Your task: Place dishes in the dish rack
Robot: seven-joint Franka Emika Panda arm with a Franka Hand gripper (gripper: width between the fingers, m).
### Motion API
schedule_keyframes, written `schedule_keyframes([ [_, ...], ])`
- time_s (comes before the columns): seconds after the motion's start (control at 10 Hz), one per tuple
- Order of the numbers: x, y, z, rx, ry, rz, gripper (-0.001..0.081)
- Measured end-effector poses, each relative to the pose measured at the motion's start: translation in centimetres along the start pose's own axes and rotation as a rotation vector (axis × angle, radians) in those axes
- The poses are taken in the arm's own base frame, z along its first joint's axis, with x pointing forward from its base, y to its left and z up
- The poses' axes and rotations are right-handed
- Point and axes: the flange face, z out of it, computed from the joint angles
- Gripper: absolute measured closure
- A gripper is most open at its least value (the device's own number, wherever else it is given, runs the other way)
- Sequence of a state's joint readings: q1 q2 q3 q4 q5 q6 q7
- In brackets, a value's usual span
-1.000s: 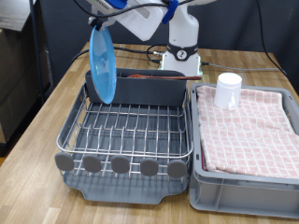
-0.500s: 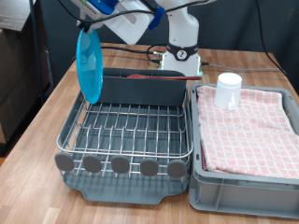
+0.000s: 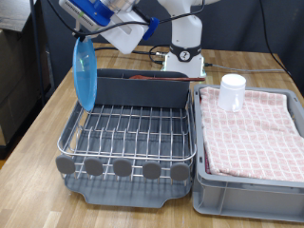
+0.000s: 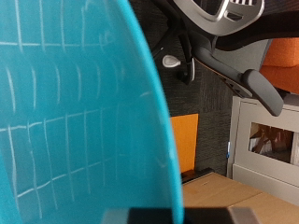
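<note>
While the gripper hung at the exterior view's upper left, it was clamped on the top edge of the sky-blue plate, which stood on edge above the dish rack's left rim, its lower edge near the wires but whether touching could not be told. In the wrist view the plate filled most of the picture, and the fingers themselves barely showed. The white cup sat on the checked cloth in the grey bin, well apart from the rack. The dark red-brown spoon appeared to lie along the top of the caddy, with most of its length showing. The chief risk looked to be the plate's position: hanging over the rim, not between the wires, it could catch the frame, or tip outward onto the wooden table if let go. A grip on only the upper edge might also let it swing or slip.
</note>
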State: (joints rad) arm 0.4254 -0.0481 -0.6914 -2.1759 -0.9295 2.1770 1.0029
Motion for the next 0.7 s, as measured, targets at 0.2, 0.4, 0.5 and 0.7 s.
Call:
schedule_keyframes([
  [0.2,-0.8,-0.5,0.9,0.011,0.001,-0.015,0.0789],
  [0.4,-1.5,-1.3,1.9,0.021,0.005,-0.020,0.0789],
  [0.5,-1.8,-1.7,2.4,0.021,0.005,-0.018,0.0789],
  [0.7,-2.6,-2.5,3.5,0.023,0.003,-0.009,0.0789],
])
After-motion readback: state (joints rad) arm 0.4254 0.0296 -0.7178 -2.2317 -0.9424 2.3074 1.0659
